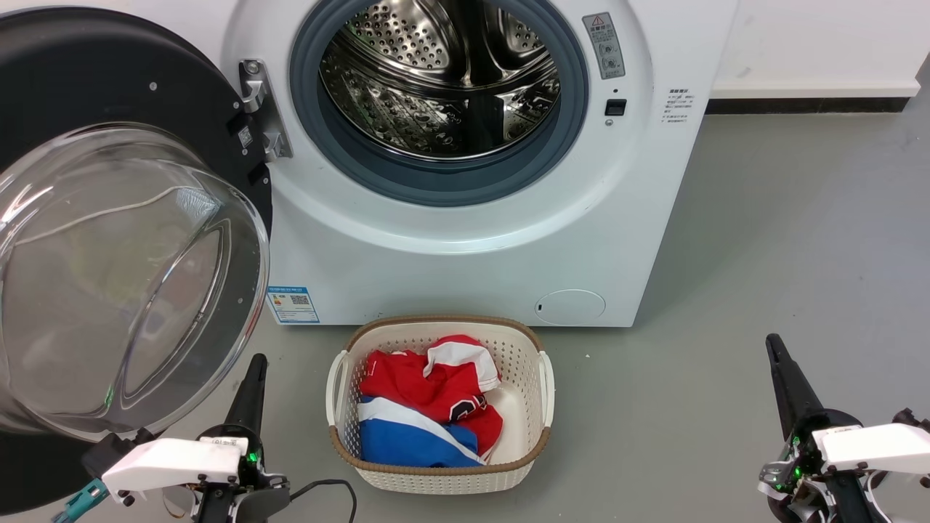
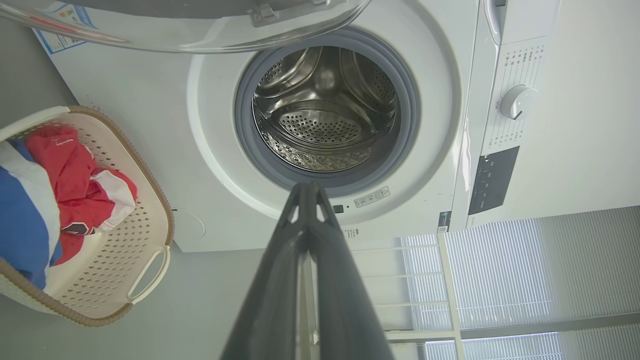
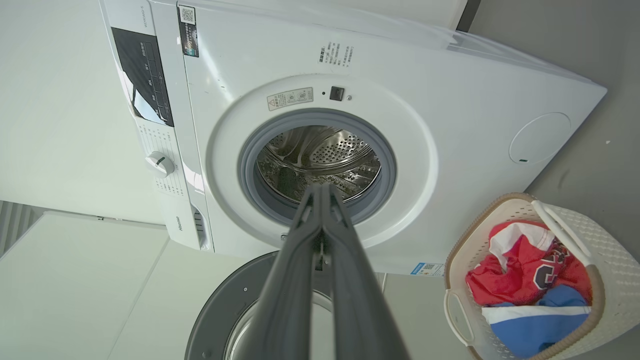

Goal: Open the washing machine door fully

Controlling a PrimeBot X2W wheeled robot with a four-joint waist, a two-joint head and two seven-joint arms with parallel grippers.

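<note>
The door is hanging just left of my left gripper, far from my right gripper; both are sitting pinched together, empty.

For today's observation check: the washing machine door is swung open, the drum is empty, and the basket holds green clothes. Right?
Only the colour is wrong: the head view shows red, white and blue clothes in the basket. The washing machine door is swung open and the drum is empty.
</note>
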